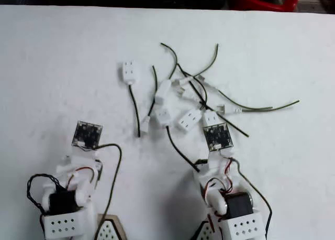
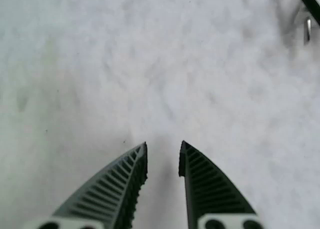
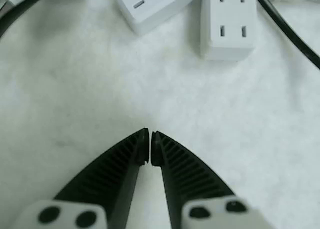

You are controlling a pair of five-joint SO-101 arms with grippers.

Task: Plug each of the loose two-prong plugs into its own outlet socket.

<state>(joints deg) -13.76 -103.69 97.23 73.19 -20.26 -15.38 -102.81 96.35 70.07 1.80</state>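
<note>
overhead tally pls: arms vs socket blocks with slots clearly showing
Arms: 2
Socket blocks with clear slots: 3
Total: 5
Other white pieces in the tangle are too small to sort.

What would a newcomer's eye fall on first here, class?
The tangle of white plugs, sockets and dark cords at the middle of the white table. Next, the right gripper, shut, just short of a socket block, and the left gripper, open over bare table.
</note>
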